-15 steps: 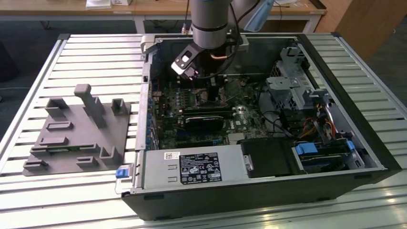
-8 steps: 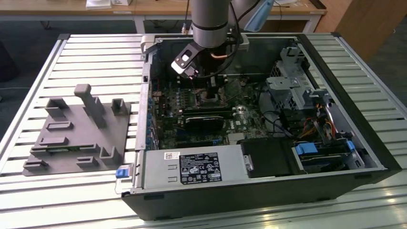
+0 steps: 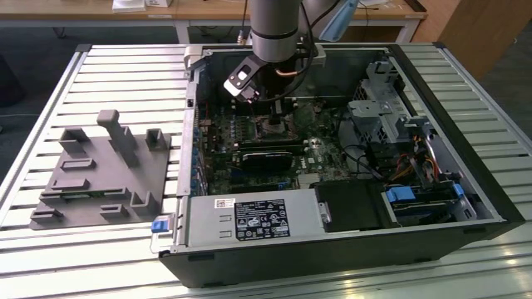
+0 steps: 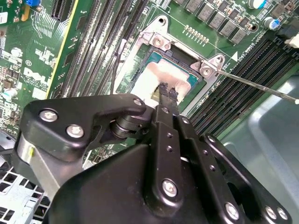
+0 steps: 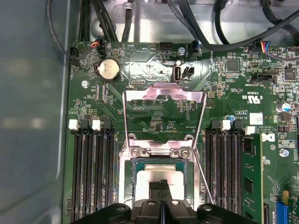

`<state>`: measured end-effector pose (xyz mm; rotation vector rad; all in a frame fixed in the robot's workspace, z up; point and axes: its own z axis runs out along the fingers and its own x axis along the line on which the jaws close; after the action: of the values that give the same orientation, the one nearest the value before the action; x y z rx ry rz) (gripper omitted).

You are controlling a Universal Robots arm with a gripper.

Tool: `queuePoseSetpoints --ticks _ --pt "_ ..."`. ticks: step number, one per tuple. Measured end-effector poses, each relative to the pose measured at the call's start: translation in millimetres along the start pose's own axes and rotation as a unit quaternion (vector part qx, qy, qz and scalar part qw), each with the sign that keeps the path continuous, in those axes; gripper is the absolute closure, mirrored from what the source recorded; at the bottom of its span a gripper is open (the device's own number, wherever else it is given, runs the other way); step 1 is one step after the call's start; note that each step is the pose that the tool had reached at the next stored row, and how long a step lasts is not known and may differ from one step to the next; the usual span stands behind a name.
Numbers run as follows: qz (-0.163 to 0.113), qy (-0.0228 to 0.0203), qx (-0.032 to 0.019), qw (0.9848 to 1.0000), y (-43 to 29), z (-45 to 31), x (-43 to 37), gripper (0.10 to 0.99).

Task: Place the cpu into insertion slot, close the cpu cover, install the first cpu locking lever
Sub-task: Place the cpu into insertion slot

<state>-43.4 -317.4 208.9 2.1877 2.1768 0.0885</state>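
Note:
The cpu [image 5: 148, 179] lies flat, silver top up, in the insertion slot [image 5: 136, 186] on the green motherboard [image 5: 93, 93]; in the second wrist view the cpu [image 4: 156, 77] sits in the slot's dark rim [image 4: 194, 78]. My gripper [image 5: 161, 184] is shut, its two black fingertips [image 4: 163, 91] pressed together right over the cpu's top. The cpu cover [image 5: 163, 94] is swung open, away from the slot, with the board showing through its cut-out. A thin locking lever [image 4: 261, 87] sticks out free beside the socket. In the exterior view the gripper [image 3: 273, 119] reaches down into the open case.
Long black memory slots [image 5: 91, 172] flank the socket on both sides. A black card [image 3: 268, 152] lies near the socket, with drive bays and cables [image 3: 399, 156] toward the exterior view's right. A grey parts fixture [image 3: 99, 168] stands outside the case on the slatted table.

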Motion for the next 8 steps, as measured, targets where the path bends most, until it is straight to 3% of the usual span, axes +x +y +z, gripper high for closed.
queuePoseSetpoints --ticks 8 --pt "0.000 -0.0001 0.0001 1.0000 0.1 -1.7 0.0 0.980"
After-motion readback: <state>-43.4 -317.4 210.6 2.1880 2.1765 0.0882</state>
